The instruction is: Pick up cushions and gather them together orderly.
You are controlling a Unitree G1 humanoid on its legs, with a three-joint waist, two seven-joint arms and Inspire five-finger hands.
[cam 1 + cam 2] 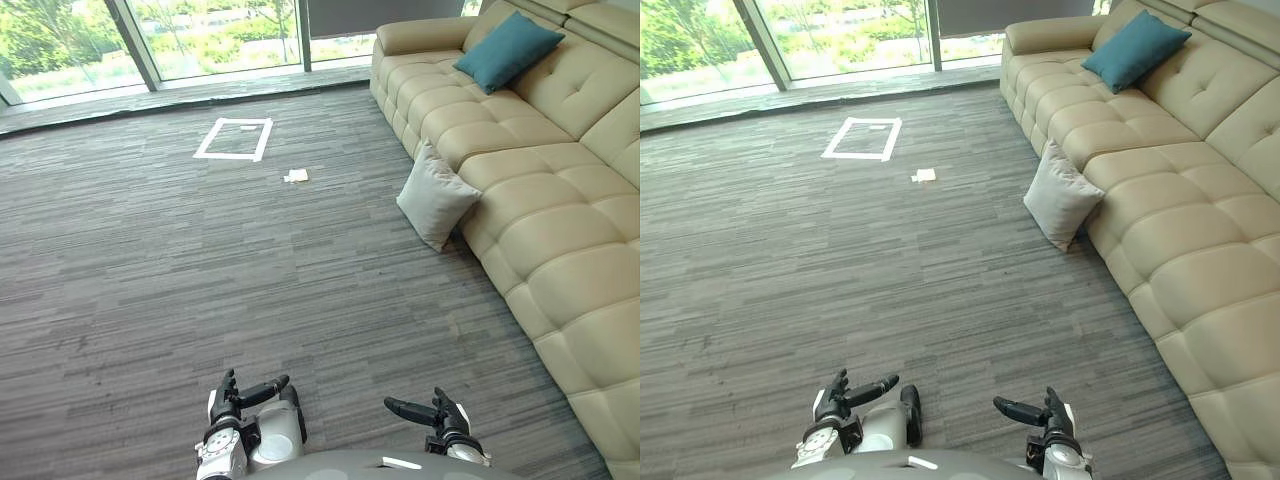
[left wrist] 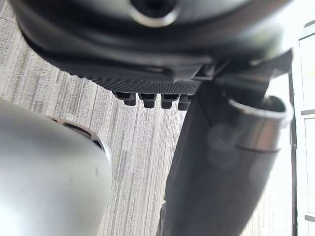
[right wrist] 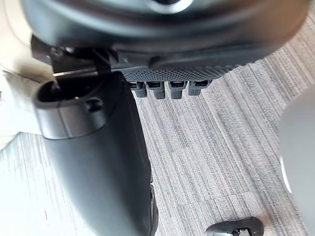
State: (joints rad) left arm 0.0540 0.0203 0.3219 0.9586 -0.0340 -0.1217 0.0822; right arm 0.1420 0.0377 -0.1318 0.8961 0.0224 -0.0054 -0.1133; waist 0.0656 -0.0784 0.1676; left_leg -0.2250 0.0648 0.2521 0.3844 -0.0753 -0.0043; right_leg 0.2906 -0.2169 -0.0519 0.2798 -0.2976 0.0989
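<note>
Left eye view: pale grey square fabric cushion stands on its edge on the grey striped carpet, leaning vs the front of the long beige leather sofa. Teal square fabric cushion lies up on the seat at the far end, well apart from the grey one. Both hands hang low & close to the robot, far from either cushion. Left hand: fingers loose, thumb out, nothing held. Right hand: likewise relaxed & empty. No pickup begun; approach prob comes first. Risks: grey cushion is soft & only propped, so a one-sided grab could let it flop flat or slip out. Sofa front sits right behind it, so too much push could jam fingers vs the leather
</note>
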